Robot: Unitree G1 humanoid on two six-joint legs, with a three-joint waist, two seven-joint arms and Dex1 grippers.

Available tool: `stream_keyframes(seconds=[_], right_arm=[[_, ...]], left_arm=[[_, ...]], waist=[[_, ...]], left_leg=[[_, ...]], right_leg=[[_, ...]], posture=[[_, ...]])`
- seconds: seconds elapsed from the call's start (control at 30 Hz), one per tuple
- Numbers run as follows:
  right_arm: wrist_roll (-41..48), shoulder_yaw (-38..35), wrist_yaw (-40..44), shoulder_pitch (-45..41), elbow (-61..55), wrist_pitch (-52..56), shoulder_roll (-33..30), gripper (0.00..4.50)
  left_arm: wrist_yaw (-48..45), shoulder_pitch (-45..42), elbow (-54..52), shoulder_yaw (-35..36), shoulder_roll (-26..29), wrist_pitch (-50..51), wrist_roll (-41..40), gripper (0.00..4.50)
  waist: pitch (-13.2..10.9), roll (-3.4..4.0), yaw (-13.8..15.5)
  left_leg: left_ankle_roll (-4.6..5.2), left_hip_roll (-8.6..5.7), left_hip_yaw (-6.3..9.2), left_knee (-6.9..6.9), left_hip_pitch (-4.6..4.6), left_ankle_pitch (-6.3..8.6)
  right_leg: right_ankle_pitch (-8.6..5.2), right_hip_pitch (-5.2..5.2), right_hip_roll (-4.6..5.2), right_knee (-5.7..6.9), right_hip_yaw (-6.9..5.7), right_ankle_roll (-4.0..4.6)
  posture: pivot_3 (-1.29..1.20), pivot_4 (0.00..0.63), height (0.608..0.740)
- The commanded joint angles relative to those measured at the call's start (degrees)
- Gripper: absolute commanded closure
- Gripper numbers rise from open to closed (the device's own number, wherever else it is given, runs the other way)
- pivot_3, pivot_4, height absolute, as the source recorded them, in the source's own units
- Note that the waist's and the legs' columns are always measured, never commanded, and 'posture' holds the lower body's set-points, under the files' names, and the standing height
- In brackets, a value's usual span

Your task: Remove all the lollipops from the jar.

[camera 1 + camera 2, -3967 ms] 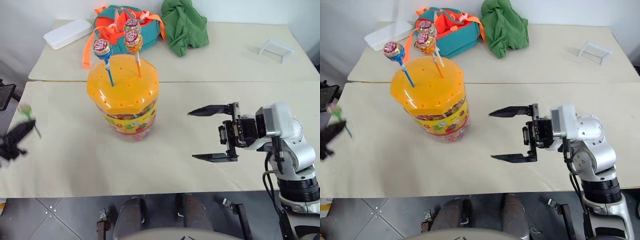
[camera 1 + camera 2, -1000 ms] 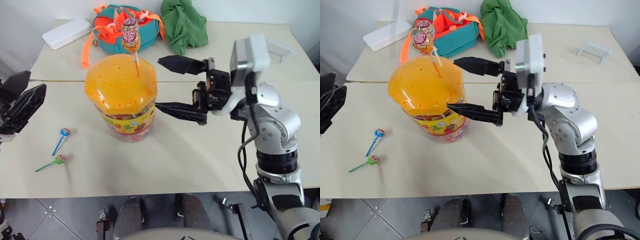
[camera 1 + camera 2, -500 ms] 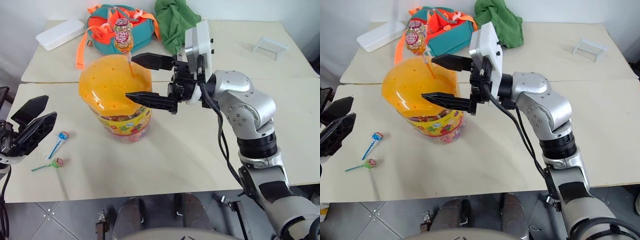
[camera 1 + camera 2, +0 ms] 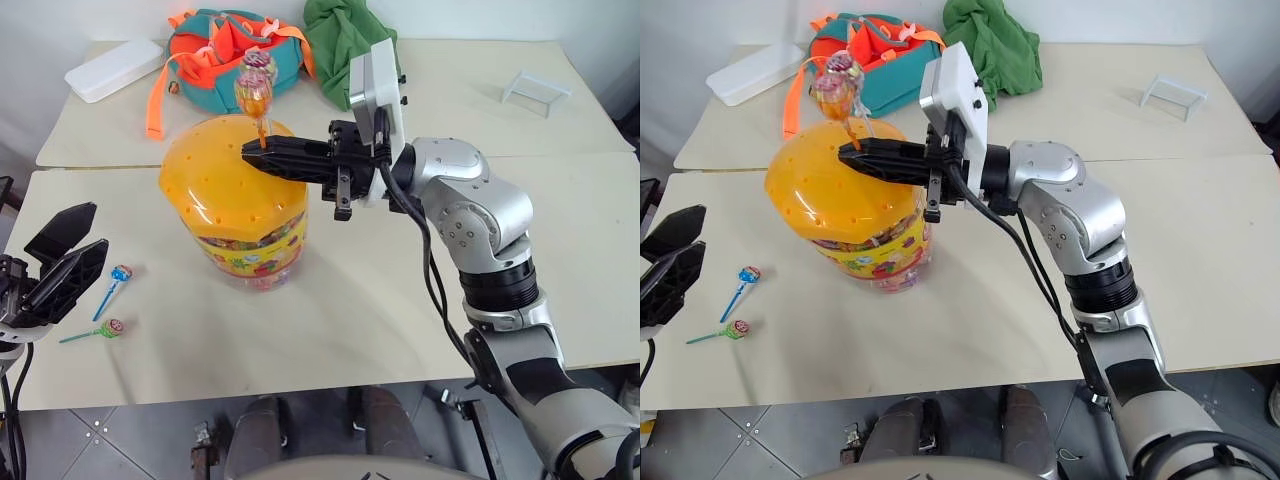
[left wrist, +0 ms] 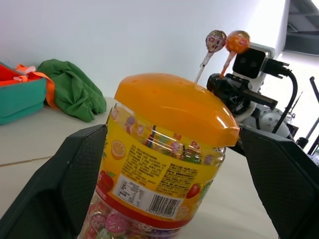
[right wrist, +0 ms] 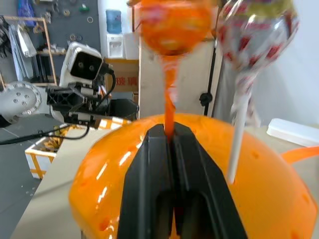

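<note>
The right tool [image 4: 262, 156] is pinching the orange stick of 1 lollipop [image 4: 253, 96] just above the jar [image 4: 238, 205] lid, another lollipop [image 6: 257, 30] standing beside it. The left tool [image 4: 62, 260] is gaping empty, 2 lollipops [image 4: 115, 300] lying on the counter [image 4: 380, 300] close beside it.

light: bright, even | shadows: soft | blur: right wrist foreground

I see the jar [image 4: 245, 215] as clear plastic under a glossy orange lid [image 4: 230, 175]; behind the jar lie a crumpled green cloth [image 4: 345, 40] and a fabric bag [image 4: 225, 50].
</note>
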State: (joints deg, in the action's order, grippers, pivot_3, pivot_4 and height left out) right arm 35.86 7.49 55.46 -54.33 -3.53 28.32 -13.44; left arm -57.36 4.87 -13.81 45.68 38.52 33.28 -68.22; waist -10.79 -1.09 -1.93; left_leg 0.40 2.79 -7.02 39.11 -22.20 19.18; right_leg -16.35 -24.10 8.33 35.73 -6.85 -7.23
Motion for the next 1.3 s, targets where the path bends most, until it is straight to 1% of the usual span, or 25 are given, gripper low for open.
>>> stream_keyframes(seconds=[0.03,0.07,0.13,0.2,0.23,0.27,0.3,0.33,0.37,0.43,0.5,0.6,0.7,0.73,0.87,0.9,0.97,1.0,1.03,1.07,1.17,1.23,1.27,1.3], right_arm=[[4.45,-5.97,4.45,-1.12,1.1,-5.61,1.32,4.48],[5.41,-6.94,5.8,-1.11,1.4,-6.24,1.34,4.48],[9.83,-10.32,7.68,-0.99,0.64,-3.31,-0.97,4.48],[13.43,-12.99,8.25,-0.49,-0.53,0.37,-4.03,4.48],[14.43,-13.78,8.72,0.36,-0.84,3.64,-7.49,4.48],[11.7,-13.26,10.83,2.74,-0.68,5.07,-13.39,4.48],[9.7,-12.67,12.33,4.45,-0.54,5.86,-17.66,4.48],[5.83,-11.31,14.35,7.09,0.04,4.76,-22.83,4.48],[0.08,-9.39,16.29,10.95,2.01,1.65,-28.79,4.48],[-7.95,-7.67,17.6,17.23,6.53,-4.16,-36.46,4.48],[-12.0,-7.28,18.32,20.63,10.77,-9.43,-39.42,4.48],[-19.11,-6.1,17.68,23.71,19.04,-17.72,-41.72,4.48],[-26.05,-4.49,15.19,24.82,27.13,-26.77,-42.29,4.48],[-26.5,-4.57,15.06,24.75,28.62,-26.98,-41.98,4.48],[-24.48,-5.3,20.2,23.89,30.96,-27.97,-40.94,3.49],[-23.07,-6.18,21.0,23.46,30.49,-27.85,-40.29,3.12],[-18.38,-7.94,24.79,23.24,27.68,-25.87,-39.23,2.41],[-14.15,-9.59,26.2,22.78,24.64,-23.65,-37.93,2.12],[-9.25,-11.42,26.84,21.74,21.2,-20.42,-36.17,1.78],[-6.15,-12.71,26.2,20.65,18.61,-18.26,-34.56,1.42],[-1.01,-14.01,22.69,17.2,11.73,-13.64,-29.96,1.42],[2.97,-13.92,17.24,12.63,6.96,-9.06,-24.78,1.42],[4.25,-13.13,14.51,9.81,5.06,-6.98,-21.98,1.42],[4.65,-12.34,12.57,7.55,4.01,-5.69,-19.81,1.42]], left_arm=[[0.31,-2.73,-2.09,1.07,-0.76,-1.8,-3.36,0.0],[0.68,-3.28,-2.47,1.01,-1.01,-1.89,-3.79,0.0],[1.1,-4.33,-3.63,0.43,-1.06,-1.71,-4.74,0.0],[0.94,-4.43,-4.88,-0.23,-0.82,-1.5,-4.76,0.0],[0.47,-4.47,-5.58,-0.73,-0.5,-2.08,-3.57,0.0],[-1.17,-3.75,-6.46,-1.52,0.62,-2.96,-0.98,0.0],[-2.35,-3.22,-7.03,-2.08,1.42,-3.65,0.88,0.0],[-3.57,-2.6,-7.69,-2.73,2.29,-5.03,3.55,0.0],[-5.36,-1.84,-7.95,-3.19,3.21,-6.12,5.53,0.0],[-8.23,-0.8,-7.59,-3.88,3.79,-9.43,9.29,0.0],[-10.41,0.43,-6.41,-4.08,4.04,-11.5,11.61,0.0],[-14.1,1.22,-4.96,-4.6,4.16,-14.76,14.28,0.0],[-16.08,1.18,-4.93,-5.03,4.05,-15.86,14.36,0.0],[-16.46,1.38,-4.9,-5.25,4.29,-15.71,14.39,0.0],[-15.62,1.84,-5.05,-4.83,3.96,-14.99,13.7,0.0],[-14.84,1.95,-5.06,-4.46,3.63,-14.82,13.34,0.0],[-13.22,1.97,-5.1,-3.73,2.8,-14.75,12.52,0.0],[-11.76,2.36,-5.03,-3.02,2.43,-13.74,11.32,0.0],[-9.83,2.32,-4.79,-2.01,1.65,-13.02,9.64,0.0],[-8.4,2.45,-4.5,-1.08,1.21,-12.06,7.92,0.0],[-4.84,2.53,-2.73,1.73,-0.13,-10.71,4.48,0.0],[-4.64,3.8,-1.67,3.55,-0.54,-7.73,-0.38,0.0],[-3.79,4.23,-0.84,4.62,-0.6,-5.5,-3.8,0.0],[-3.47,4.07,-0.24,5.26,-0.73,-4.96,-5.18,0.0]], waist=[[0.0,0.0,0.05],[0.0,0.0,0.24],[0.0,0.0,0.41],[0.0,-0.01,0.39],[0.0,-0.01,0.42],[0.01,-0.01,0.48],[0.02,-0.04,0.53],[0.04,-0.06,0.64],[0.04,-0.06,0.66],[0.04,-0.06,0.72],[0.02,-0.04,0.47],[0.0,0.02,-0.49],[0.0,0.02,-0.58],[0.0,0.02,-0.53],[-0.02,0.04,-0.31],[-0.02,0.04,-0.26],[-0.02,0.05,-0.16],[-0.02,0.05,-0.06],[-0.02,0.05,-0.06],[-0.03,0.05,-0.09],[-0.04,0.08,0.06],[-0.04,0.08,0.28],[-0.04,0.08,0.29],[-0.04,0.08,0.28]], left_leg=[[0.0,0.0,0.0,0.0,0.0,0.0],[0.0,0.0,0.0,0.01,0.0,0.0],[0.0,-0.02,0.02,0.04,-0.04,0.0],[0.02,-0.04,0.04,0.05,-0.07,0.01],[0.02,-0.04,0.05,0.05,-0.07,0.01],[0.03,-0.05,0.06,0.05,-0.07,0.02],[0.03,-0.05,0.06,0.05,-0.08,0.02],[0.04,-0.07,-0.02,0.04,-0.1,0.02],[0.05,-0.07,-0.07,0.04,-0.12,0.03],[0.06,-0.08,-0.17,0.0,-0.11,0.05],[0.06,-0.07,-0.33,-0.01,-0.09,0.05],[0.06,0.05,-0.83,-0.01,0.13,0.03],[0.04,0.1,-0.9,0.01,0.21,0.01],[0.04,0.1,-0.9,0.02,0.21,0.02],[0.04,0.11,-0.89,0.01,0.2,0.03],[0.04,0.11,-0.89,0.01,0.2,0.03],[0.04,0.13,-0.89,0.04,0.2,0.03],[0.04,0.13,-0.89,0.05,0.2,0.03],[0.04,0.13,-0.88,0.05,0.2,0.03],[0.04,0.15,-0.87,0.06,0.2,0.03],[0.04,0.19,-0.43,0.08,0.23,0.03],[0.03,0.18,-0.32,0.08,0.23,0.04],[0.03,0.17,-0.3,0.08,0.22,0.05],[0.02,0.16,-0.24,0.08,0.21,0.05]], right_leg=[[0.0,0.0,0.0,0.0,0.0,0.0],[0.0,0.0,0.0,0.0,0.01,0.0],[0.01,0.01,0.01,0.0,0.01,-0.01],[0.01,0.01,0.03,0.0,0.0,-0.02],[0.01,0.01,0.04,0.0,0.01,-0.02],[0.01,0.01,0.04,0.0,0.0,-0.02],[0.01,0.01,0.04,-0.01,-0.01,-0.02],[0.01,0.03,0.04,-0.02,-0.08,-0.02],[0.01,0.05,0.04,-0.1,-0.13,-0.02],[0.01,0.09,0.04,-0.26,-0.12,-0.02],[0.01,0.09,0.03,-0.35,-0.11,-0.02],[-0.05,0.07,0.03,-0.38,-0.01,0.09],[-0.07,0.07,0.03,-0.29,0.06,0.13],[-0.07,0.07,0.04,-0.29,0.07,0.13],[-0.07,0.05,0.05,-0.3,0.08,0.13],[-0.07,0.05,0.05,-0.3,0.08,0.12],[-0.07,0.05,0.05,-0.29,0.09,0.12],[-0.07,0.05,0.05,-0.29,0.1,0.12],[-0.07,0.05,0.05,-0.27,0.1,0.13],[-0.07,0.05,0.05,-0.25,0.11,0.12],[-0.07,0.04,0.05,-0.19,0.14,0.13],[-0.07,0.04,0.06,-0.1,0.1,0.13],[-0.07,0.04,0.08,-0.09,0.08,0.13],[-0.07,0.02,0.1,-0.06,0.06,0.13]], posture=[[0.0,0.15,0.74],[0.0,0.15,0.74],[0.0,0.15,0.74],[0.0,0.15,0.74],[0.0,0.15,0.74],[0.0,0.15,0.74],[0.0,0.15,0.74],[0.0,0.15,0.74],[0.0,0.15,0.74],[0.0,0.15,0.74],[0.0,0.15,0.74],[0.0,0.15,0.74],[0.0,0.15,0.74],[0.0,0.15,0.74],[0.0,0.15,0.74],[0.0,0.15,0.74],[0.0,0.15,0.74],[0.0,0.15,0.74],[0.0,0.15,0.74],[0.0,0.15,0.74],[0.0,0.15,0.74],[0.0,0.15,0.74],[0.0,0.15,0.74],[0.0,0.15,0.74]])
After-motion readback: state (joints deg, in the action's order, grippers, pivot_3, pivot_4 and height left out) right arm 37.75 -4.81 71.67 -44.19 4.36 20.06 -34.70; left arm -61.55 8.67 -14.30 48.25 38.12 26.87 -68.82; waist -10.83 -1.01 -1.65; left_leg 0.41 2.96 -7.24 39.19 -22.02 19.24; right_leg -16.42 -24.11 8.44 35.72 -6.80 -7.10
